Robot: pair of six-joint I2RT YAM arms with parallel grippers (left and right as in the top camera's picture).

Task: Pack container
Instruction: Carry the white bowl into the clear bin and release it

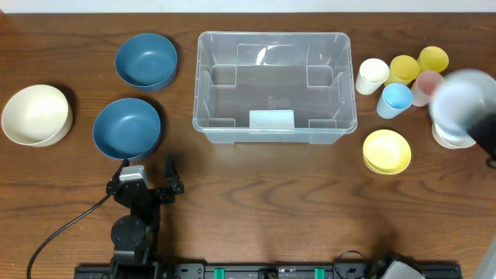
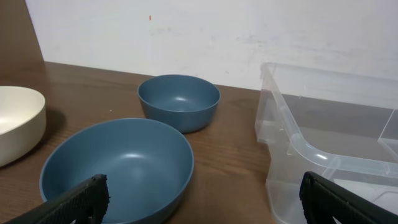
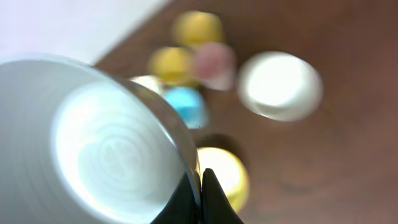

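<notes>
Overhead: the container point(image 1: 273, 36) stands at the centre of the worktop point(image 1: 256, 194), open side up. A whitish label point(image 1: 271, 118) is on its near wall, with no print legible. An embossed mark point(image 1: 277, 101) on the floor is too small to read.

The left pincer point(image 1: 148, 169) is at the near edge, left of the container and apart from it, jaws spread wide and empty. A blue bowl point(image 1: 127, 128) sits just beyond its tips. A second blue bowl point(image 1: 146, 60) is further back and a cream bowl point(image 1: 36, 115) is far left.

The right pincer point(image 3: 200, 182) is well right of the container, clamped on the rim of a pale bowl point(image 3: 106, 143), which is blurred. Between it and the container stands a cluster of cups: a white cup point(image 1: 372, 76), two yellow cups point(image 1: 403, 68) point(image 1: 433, 58), a pink cup point(image 1: 425, 87) and a light blue cup point(image 1: 396, 99). A yellow bowl point(image 1: 387, 151) sits nearer the front. A white bowl point(image 1: 452, 139) is partly hidden beneath the held one.
</notes>
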